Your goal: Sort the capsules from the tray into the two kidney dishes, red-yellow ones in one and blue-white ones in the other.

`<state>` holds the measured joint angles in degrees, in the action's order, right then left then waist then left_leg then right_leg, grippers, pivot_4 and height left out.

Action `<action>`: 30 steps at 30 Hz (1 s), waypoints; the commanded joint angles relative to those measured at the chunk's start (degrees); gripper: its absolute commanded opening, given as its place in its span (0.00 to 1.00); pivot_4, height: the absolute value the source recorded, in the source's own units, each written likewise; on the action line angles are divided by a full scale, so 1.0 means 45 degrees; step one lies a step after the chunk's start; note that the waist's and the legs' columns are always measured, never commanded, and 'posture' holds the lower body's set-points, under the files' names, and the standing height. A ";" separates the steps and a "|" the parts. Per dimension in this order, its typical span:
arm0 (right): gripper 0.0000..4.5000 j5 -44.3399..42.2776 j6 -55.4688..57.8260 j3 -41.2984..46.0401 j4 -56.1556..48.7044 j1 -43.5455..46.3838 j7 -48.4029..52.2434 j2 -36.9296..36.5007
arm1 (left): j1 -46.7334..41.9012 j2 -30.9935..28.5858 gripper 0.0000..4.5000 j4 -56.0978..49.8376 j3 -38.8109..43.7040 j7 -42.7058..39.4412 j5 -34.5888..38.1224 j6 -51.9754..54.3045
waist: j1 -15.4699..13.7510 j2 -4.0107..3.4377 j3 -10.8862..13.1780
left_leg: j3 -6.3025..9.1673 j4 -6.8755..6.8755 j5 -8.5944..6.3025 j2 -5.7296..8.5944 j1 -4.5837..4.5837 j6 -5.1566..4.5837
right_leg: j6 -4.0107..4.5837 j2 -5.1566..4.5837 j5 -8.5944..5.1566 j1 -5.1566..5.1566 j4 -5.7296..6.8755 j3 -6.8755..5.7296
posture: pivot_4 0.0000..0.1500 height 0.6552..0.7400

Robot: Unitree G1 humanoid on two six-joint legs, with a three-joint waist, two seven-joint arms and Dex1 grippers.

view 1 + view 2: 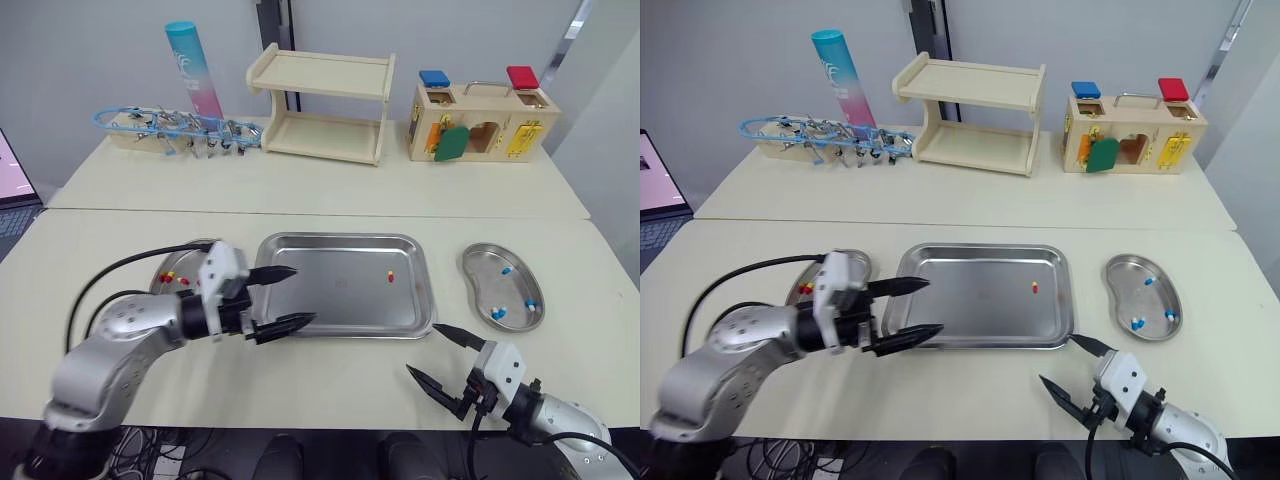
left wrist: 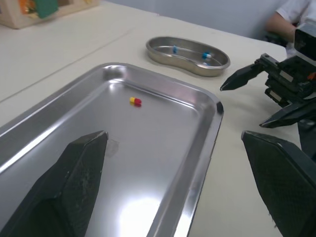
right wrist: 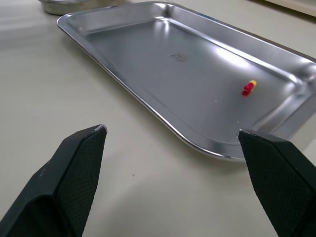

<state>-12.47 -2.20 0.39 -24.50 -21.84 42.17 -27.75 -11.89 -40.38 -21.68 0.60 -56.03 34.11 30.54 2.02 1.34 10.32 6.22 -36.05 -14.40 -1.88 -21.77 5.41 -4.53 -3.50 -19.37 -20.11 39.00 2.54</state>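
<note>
A steel tray (image 1: 300, 325) lies mid-table with one red-yellow capsule (image 1: 391, 277) near its right end, also seen as the capsule (image 2: 135, 101) and the capsule (image 3: 248, 87). The left kidney dish (image 1: 170, 262) holds red-yellow capsules (image 1: 168, 276). The right kidney dish (image 1: 478, 262) holds blue-white capsules (image 1: 507, 269). My left gripper (image 1: 287, 297) is open, its fingers over the tray's left front part, nothing between them. My right gripper (image 1: 438, 357) is open and empty, hanging near the table's front edge, off the tray's right front corner.
At the back stand a wooden shelf (image 1: 325, 107), a toy lock box (image 1: 480, 120), a blue-pink tube (image 1: 194, 68) and a rack of clips (image 1: 175, 129). A seam (image 1: 300, 213) joins two tables. A person's sleeve (image 2: 296, 12) shows in the left wrist view.
</note>
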 commanded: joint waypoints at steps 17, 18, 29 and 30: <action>1.00 0.0447 0.0568 -0.0414 -0.1605 -0.0352 -0.1592 0.0361 | -0.6773 0.5020 0.73 1.0207 -0.4096 -0.1412 -0.4779 -0.4657 | -0.0066 -0.0002 0.0002 | 0.0009 -0.0018 0.0002 0.0010 -0.0015 -0.0001 | -0.0004 0.0001 0.0001 -0.0001 0.0001 -0.0012 | 1.00 1.00; 1.00 0.0465 0.0691 -0.0453 -0.1741 -0.0361 -0.1674 0.0379 | -0.7077 0.5225 0.73 1.0895 -0.4125 -0.1394 -0.4996 -0.4921 | -0.0056 -0.0001 0.0002 | 0.0010 -0.0020 0.0002 0.0013 -0.0017 -0.0001 | -0.0005 0.0001 0.0001 0.0000 0.0001 -0.0012 | 1.00 1.00; 1.00 0.0708 0.1729 -0.0932 -0.3126 -0.0988 -0.2592 0.0538 | -0.9590 0.7224 0.73 1.6978 -0.4077 -0.1142 -0.6940 -0.7597 | -0.0060 0.0001 0.0003 | 0.0013 -0.0020 0.0002 0.0018 -0.0026 -0.0002 | -0.0006 0.0000 0.0000 -0.0008 -0.0001 -0.0013 | 1.00 1.00; 1.00 0.0723 0.1781 -0.0942 -0.3202 -0.1054 -0.2653 0.0543 | -0.9734 0.7355 0.73 1.7357 -0.4045 -0.1069 -0.7087 -0.7785 | -0.0055 0.0003 0.0004 | 0.0013 -0.0021 0.0002 0.0018 -0.0027 -0.0002 | -0.0006 0.0000 0.0000 -0.0008 -0.0001 -0.0014 | 1.00 1.00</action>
<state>-9.40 5.70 -3.68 -36.01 -26.20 30.98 -25.56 -54.05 -8.12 54.78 -18.09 -61.48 3.38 -2.18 1.78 1.35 10.34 6.27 -36.15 -14.39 -1.79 -21.90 5.40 -4.56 -3.50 -19.37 -20.15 38.99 2.48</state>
